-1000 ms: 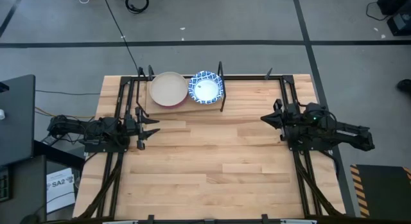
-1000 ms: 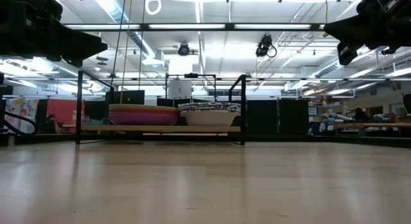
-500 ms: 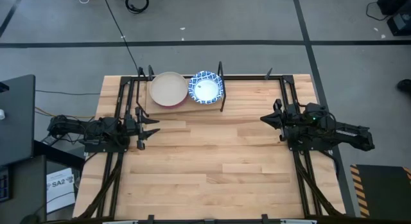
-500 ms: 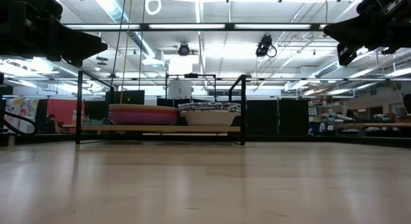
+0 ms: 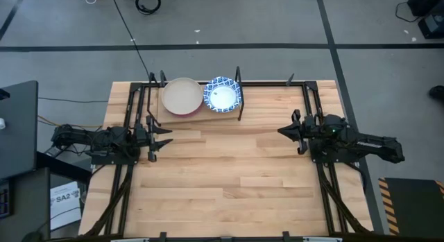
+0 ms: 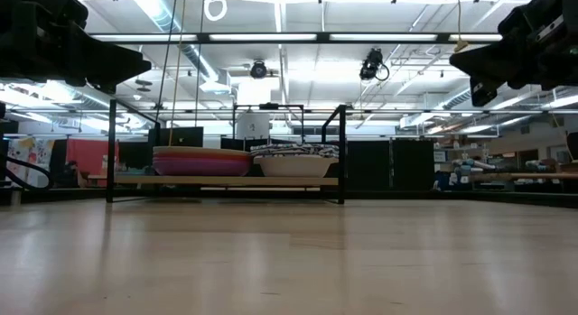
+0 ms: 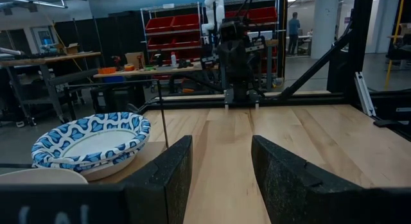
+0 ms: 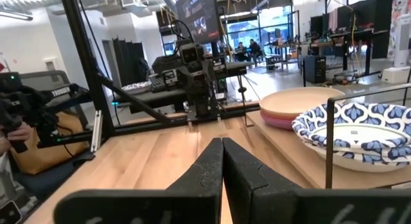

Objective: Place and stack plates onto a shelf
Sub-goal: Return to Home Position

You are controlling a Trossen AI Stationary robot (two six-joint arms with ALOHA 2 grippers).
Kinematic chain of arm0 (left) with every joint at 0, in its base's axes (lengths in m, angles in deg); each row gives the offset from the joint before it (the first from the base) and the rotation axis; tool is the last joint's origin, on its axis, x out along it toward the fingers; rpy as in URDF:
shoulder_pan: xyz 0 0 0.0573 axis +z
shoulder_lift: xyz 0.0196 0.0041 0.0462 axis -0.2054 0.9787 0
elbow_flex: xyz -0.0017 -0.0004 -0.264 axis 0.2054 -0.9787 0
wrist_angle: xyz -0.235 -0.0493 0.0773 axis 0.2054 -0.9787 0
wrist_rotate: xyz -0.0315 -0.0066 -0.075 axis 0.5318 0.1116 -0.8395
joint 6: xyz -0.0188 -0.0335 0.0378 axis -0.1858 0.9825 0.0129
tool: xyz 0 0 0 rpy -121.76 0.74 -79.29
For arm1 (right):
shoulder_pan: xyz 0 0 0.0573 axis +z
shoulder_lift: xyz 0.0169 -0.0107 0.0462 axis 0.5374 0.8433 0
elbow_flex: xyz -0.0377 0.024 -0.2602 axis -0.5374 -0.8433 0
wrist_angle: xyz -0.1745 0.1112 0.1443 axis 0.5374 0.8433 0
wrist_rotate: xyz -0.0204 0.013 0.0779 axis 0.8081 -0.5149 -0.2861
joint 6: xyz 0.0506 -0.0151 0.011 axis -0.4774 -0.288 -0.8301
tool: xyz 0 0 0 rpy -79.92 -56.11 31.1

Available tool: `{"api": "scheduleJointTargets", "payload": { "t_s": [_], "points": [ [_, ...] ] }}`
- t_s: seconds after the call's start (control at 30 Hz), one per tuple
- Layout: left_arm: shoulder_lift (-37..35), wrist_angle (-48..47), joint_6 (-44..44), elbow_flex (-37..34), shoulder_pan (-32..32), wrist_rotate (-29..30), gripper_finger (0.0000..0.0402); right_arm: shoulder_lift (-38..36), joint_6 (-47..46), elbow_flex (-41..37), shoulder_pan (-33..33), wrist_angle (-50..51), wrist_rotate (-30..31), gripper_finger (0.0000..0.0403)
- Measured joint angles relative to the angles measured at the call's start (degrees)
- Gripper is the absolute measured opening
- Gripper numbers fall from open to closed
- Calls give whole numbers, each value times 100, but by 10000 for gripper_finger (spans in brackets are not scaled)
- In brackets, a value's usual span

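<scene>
The shelf (image 5: 200, 113) stands at the table's far edge, its plank (image 6: 226, 180) bearing two stacks of plates. The left stack (image 6: 200, 160) shows magenta and orange rims with a beige plate (image 5: 182, 96) on top. The right stack (image 6: 293, 160) is blue-and-white patterned (image 5: 222, 94). My left gripper (image 5: 168, 136) hovers open near the table's left side, short of the shelf, with the patterned plates (image 7: 90, 139) ahead of it. My right gripper (image 5: 280, 130) hovers shut over the table's right part, fingers (image 8: 222, 147) pointing left, the plates (image 8: 359, 134) off to one side.
Black frame rails run along both table sides (image 5: 132, 173) (image 5: 326, 186). The shelf's upright posts (image 6: 341, 152) stand at its corners. Bare wooden table top (image 5: 229, 173) lies between the two arms. A black desk (image 5: 17, 124) stands beside the table's left edge.
My right gripper has moved a little toward the table's left edge and slightly lower, staying shut. The plates and shelf have stayed in place.
</scene>
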State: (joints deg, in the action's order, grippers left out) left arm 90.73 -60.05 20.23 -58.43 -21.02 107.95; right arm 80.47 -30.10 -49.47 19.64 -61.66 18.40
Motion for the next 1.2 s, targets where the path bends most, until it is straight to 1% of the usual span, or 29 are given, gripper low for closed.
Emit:
{"api": "scheduleJointTargets", "payload": {
  "t_s": [0.07, 0.3, 0.53, 0.87, 1.2],
  "points": [
    [0, 0, 0, 0, -2, -1, 167, 0, 17, -128, -2, -162, 7, 14],
    [0, 1, 0, 0, -2, -2, 167, 15, 282, -118, -7, -435, 16, 14],
    [0, 0, 0, 0, -2, -2, 167, 15, 457, -118, -7, -387, 16, 14],
    [0, 2, 0, 0, 0, 0, 167, 15, 439, -120, -7, 73, 16, 14],
    [0, 2, -2, 0, -2, 0, 167, 15, 446, -120, -7, 81, 16, 14]
  ]
}}
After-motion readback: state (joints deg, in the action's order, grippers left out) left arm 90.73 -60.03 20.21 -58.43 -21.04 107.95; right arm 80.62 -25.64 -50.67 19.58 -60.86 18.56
